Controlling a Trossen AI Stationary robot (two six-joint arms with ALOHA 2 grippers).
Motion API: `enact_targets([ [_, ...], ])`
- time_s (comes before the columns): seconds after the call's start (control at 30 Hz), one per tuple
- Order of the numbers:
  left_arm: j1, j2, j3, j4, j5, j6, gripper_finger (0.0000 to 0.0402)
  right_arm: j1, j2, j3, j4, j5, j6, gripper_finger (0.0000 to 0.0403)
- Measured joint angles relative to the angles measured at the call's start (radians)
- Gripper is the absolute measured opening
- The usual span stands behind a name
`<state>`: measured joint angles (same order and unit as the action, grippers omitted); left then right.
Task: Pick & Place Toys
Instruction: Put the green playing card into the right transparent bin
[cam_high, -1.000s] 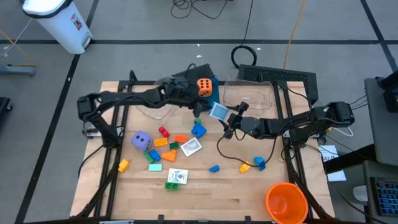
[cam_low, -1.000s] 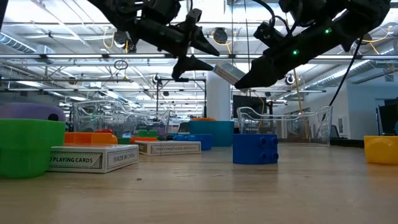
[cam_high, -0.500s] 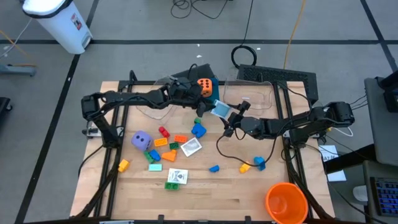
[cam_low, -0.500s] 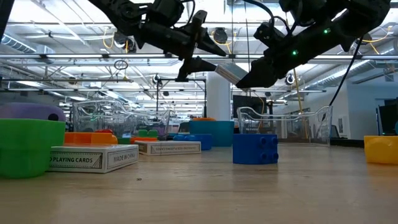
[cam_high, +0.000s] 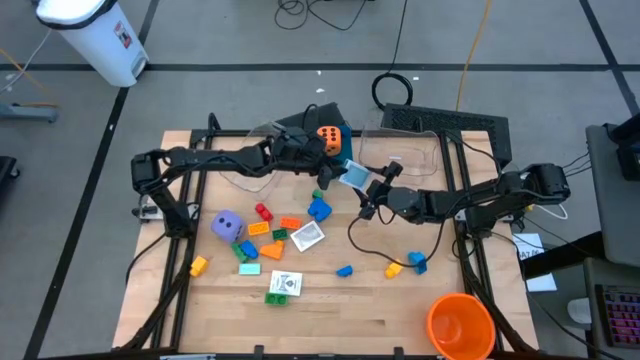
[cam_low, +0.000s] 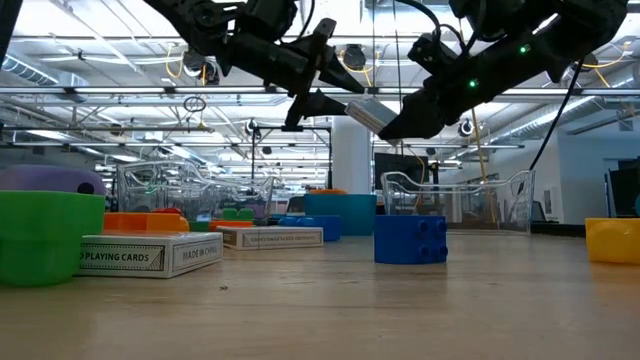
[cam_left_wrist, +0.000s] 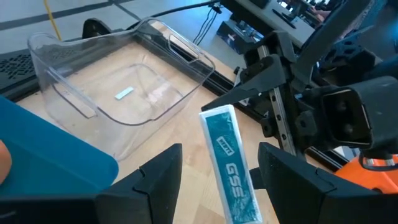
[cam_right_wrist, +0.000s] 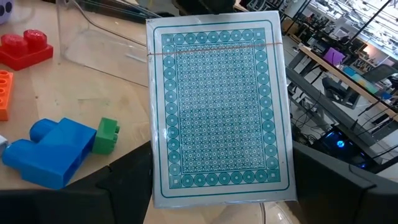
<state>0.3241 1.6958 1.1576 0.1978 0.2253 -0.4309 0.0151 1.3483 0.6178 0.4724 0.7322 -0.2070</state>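
Teal-backed card pack (cam_right_wrist: 217, 106) held in the air between our two grippers, above the far middle of the table (cam_high: 330, 320).
We see the right gripper (cam_high: 366, 190) clamped on the pack's lower end, while the left gripper (cam_left_wrist: 211, 177) has its fingers part open to either side of the pack's edge, not touching it. Bricks, the purple die (cam_high: 227, 225) and white cards lie near the table's left middle; the orange die (cam_high: 328, 138) sits by the far edge.

Wood, plastic and shiny wrap

The table (cam_high: 330, 300) is pale wood with a smooth grain. The bricks (cam_right_wrist: 53, 152) are shiny, smooth plastic. The tub (cam_left_wrist: 118, 87) is clear, glossy plastic. The card pack (cam_right_wrist: 217, 106) has a shiny see-through wrap. The fingers (cam_left_wrist: 155, 177) are dark and matt.
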Motion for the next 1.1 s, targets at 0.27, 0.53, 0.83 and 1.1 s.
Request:
enact_targets([
  [0.27,0.0,0.0,0.0,-0.013,0.001,0.003,0.0214,0.001,0.0,0.0,0.034,-0.003,-0.023,0.0311],
  [0.53,0.0,0.0,0.0,-0.013,0.001,0.006,0.0213,0.002,0.0,0.0,0.05,-0.003,-0.045,0.0311],
  [0.83,-0.001,-0.001,0.0,-0.021,0.006,0.007,0.0136,0.001,0.0,0.0,0.051,-0.026,-0.045,0.0311],
  [1.1,0.0,-0.001,0.0,-0.018,0.002,0.018,0.0064,0.001,0.001,0.0,0.069,-0.016,-0.056,0.0318],
])
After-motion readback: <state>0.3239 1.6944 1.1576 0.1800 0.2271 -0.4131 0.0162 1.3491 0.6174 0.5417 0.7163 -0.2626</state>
